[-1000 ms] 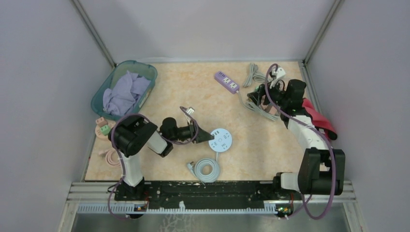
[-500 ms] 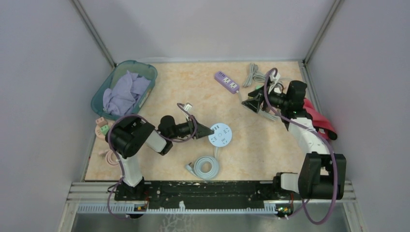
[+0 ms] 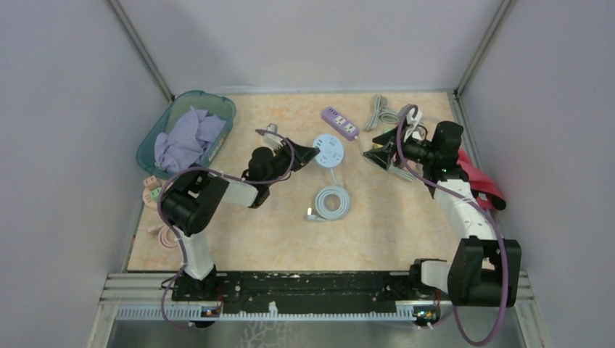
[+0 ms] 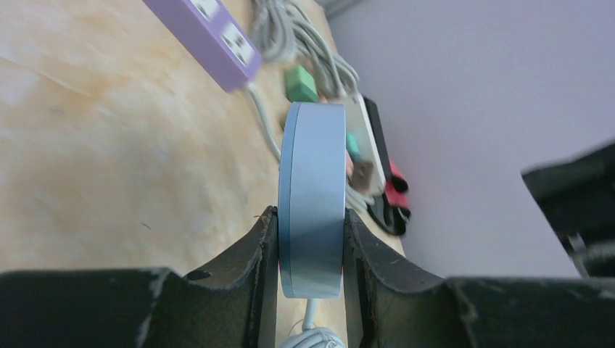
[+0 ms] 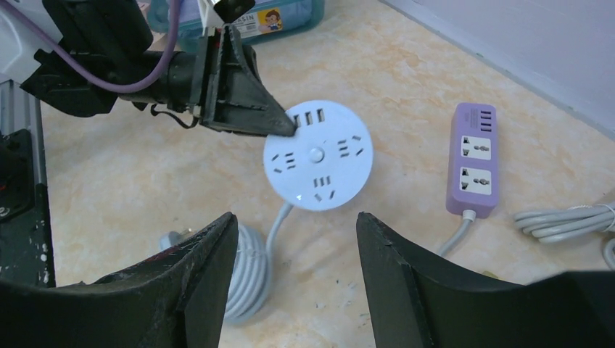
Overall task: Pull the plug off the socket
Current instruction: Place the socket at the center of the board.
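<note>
Left tool (image 4: 310, 214): clamped on the round socket (image 4: 312, 159), one finger against each flat face.
Right tool (image 5: 295, 217): jaws spread wide, gripping nothing; the socket's face lies just ahead.
Purple strip (image 5: 471, 158): on the worktop (image 5: 406, 87), beyond the right tool.

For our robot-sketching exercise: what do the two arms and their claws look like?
Both the left arm and right arm alternate white links with bulky black joint housings. A purple cable loops loosely along each. The left claw and right claw have matte black, wedge-shaped fingers with scuffed edges.
</note>
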